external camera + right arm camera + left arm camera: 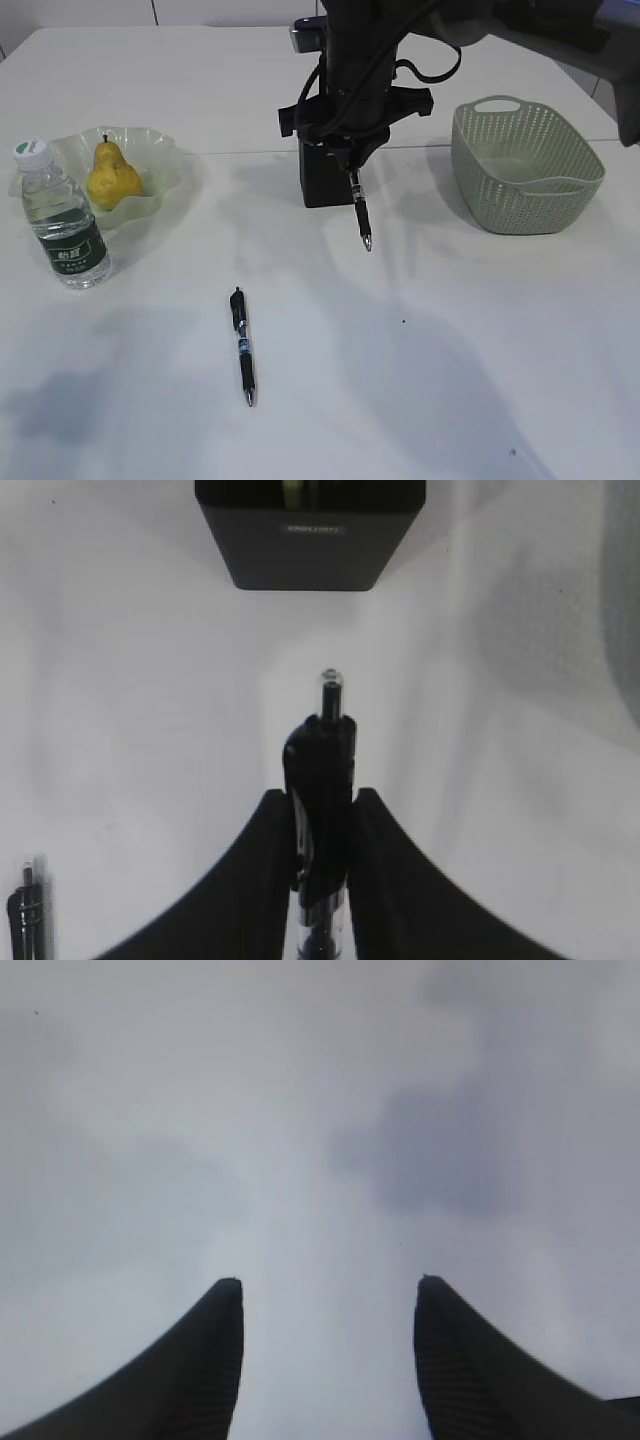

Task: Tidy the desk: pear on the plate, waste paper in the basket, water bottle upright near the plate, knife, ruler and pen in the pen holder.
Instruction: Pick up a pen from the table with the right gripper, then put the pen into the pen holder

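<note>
Holding a pen (322, 810) over the counter (420, 350), right fingers (322, 880) clamped on its barrel.
Pen hangs tip-down from those fingers, just in front of the holder (310, 540). Left fingers (330, 1360) are spread apart with nothing between them, only bare counter below. Second pen (243, 346) lies flat well away from both; pear (110, 175) sits on the plate (160, 150), bottle (62, 215) upright beside it, basket (525, 165) off to the right.
</note>
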